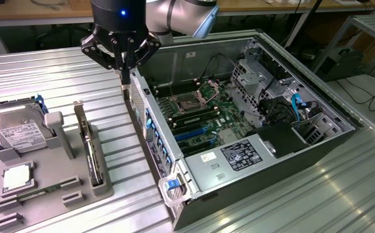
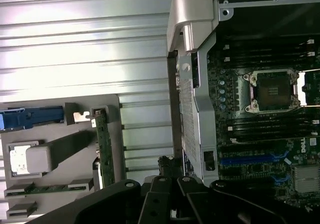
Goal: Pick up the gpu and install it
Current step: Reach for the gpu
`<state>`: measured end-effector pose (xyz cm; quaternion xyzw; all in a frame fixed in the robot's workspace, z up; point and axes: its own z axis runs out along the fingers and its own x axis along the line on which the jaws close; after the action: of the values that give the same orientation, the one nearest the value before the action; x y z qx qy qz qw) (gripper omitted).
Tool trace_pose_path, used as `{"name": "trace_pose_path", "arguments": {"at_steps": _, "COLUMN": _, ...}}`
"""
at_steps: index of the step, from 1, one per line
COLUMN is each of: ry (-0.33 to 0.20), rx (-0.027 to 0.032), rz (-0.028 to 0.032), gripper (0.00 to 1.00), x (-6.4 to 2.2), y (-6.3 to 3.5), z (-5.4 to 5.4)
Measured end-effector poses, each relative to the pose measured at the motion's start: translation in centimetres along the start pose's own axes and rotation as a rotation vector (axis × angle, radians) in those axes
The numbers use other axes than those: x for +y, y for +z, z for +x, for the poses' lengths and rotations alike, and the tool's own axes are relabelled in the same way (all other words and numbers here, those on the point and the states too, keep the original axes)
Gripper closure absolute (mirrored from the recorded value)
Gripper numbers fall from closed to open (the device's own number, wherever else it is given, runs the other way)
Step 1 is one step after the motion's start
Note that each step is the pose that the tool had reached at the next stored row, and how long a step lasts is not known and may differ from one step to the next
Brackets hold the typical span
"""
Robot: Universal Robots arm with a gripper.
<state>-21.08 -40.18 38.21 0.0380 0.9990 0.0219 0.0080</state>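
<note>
Gray parts tray (image 1: 77, 194) sits at the near corner, on the exterior view's left, on the ribbed metal tabletop (image 1: 45, 73). The gpu (image 1: 88, 143) stands on edge in a slot along the tray's case-side edge, with its silver bracket (image 1: 79, 111) at the far end; it is not picked up. The same tray holds a hard drive (image 1: 16, 130) with a white label, a CPU chip (image 1: 17, 177) and a memory stick (image 1: 30, 196).

An open PC case (image 1: 239, 191) lies on its side just beside the tray, on the exterior view's right. Its motherboard (image 1: 197, 109) is exposed, and the power supply (image 1: 233, 155) is at the near end.

The arm enters from the top of the frame, wrist joint (image 1: 181, 14) bent so the end effector (image 1: 127, 80) points straight down. It hangs over the case's rear wall (image 1: 139, 104) at the far end. That puts it near the bracket end of the gpu, off to the case side and not touching the card. The end effector is clenched, fingers pinched together, and no part is seen in it.

In the wrist view the end effector (image 2: 169, 165) shows black linkages over the case rear wall (image 2: 192, 109). The gpu (image 2: 105, 149) shows as a green card edge seated in the tray (image 2: 60, 184), apart from the fingers.
</note>
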Motion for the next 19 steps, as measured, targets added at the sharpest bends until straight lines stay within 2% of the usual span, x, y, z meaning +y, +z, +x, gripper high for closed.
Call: {"name": "trace_pose_path", "arguments": {"at_steps": 19, "ry": 0.0, "rx": 0.0025, "rz": 0.0002, "gripper": 0.89, "x": -0.24, "y": 0.21, "z": 1.7}}
